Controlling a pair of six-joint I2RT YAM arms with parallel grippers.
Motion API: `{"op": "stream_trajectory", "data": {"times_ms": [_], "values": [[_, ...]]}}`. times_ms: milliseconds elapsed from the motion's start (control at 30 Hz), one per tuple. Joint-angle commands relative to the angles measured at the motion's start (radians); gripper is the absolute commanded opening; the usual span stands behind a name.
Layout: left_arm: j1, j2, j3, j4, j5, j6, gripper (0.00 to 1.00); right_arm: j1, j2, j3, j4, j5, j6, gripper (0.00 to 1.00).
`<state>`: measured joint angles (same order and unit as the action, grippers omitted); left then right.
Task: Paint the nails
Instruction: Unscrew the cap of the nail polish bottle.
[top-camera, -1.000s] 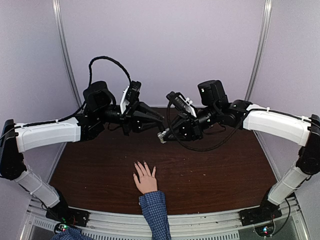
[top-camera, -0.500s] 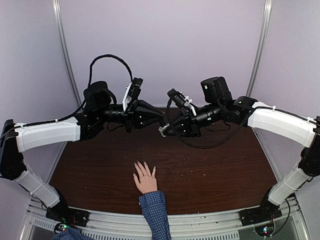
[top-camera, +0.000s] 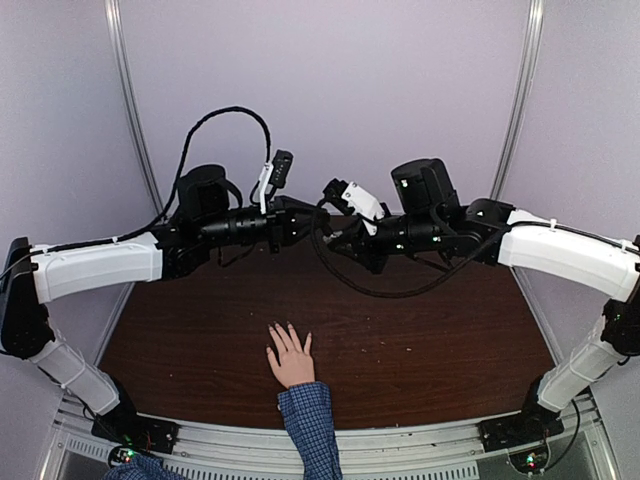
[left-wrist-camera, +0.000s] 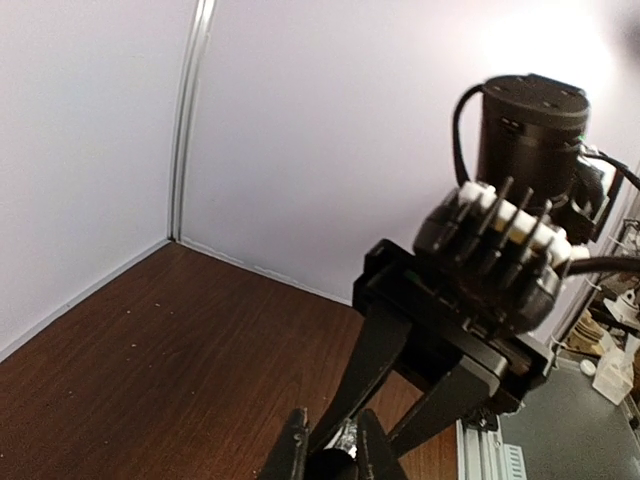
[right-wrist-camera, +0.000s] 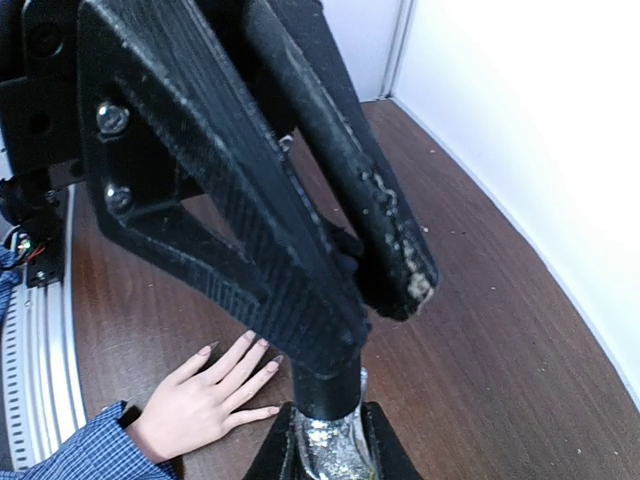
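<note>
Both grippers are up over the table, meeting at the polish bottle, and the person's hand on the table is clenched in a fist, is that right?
Not quite. The hand is not clenched: it lies flat on the table with fingers spread, as the top external view shows. The rest holds: the left gripper and right gripper meet at the polish bottle above the table.

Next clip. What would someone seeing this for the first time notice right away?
The two arms meet nose to nose high over the middle of the table: the right pincer grips a small glittery bottle, and the left pincer is at its black cap. Below them, at the near edge, a person's hand lies flat, nails up and fingers spread, in a blue checked cuff.
</note>
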<state>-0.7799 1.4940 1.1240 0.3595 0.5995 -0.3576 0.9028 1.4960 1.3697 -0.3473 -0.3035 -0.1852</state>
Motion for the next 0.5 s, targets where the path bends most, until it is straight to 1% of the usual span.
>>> {"op": "stream_trajectory", "data": {"times_ms": [0,167,333,400,467], "values": [[-0.039,0.016,0.007,0.132,-0.160,-0.063,0.00,0.024,0.008,-0.014,0.078,0.271,0.023,0.00],[-0.069,0.036,0.023,0.106,-0.287,-0.074,0.00,0.040,0.033,-0.006,0.111,0.392,0.036,0.00],[-0.070,0.033,0.045,0.012,-0.399,-0.115,0.00,0.041,0.041,-0.001,0.108,0.390,0.035,0.00],[-0.068,0.020,0.045,-0.004,-0.398,-0.091,0.10,0.040,0.032,-0.015,0.110,0.380,0.035,0.00],[-0.068,0.007,0.046,-0.016,-0.377,-0.066,0.17,0.038,0.021,-0.026,0.112,0.369,0.032,0.00]]}}
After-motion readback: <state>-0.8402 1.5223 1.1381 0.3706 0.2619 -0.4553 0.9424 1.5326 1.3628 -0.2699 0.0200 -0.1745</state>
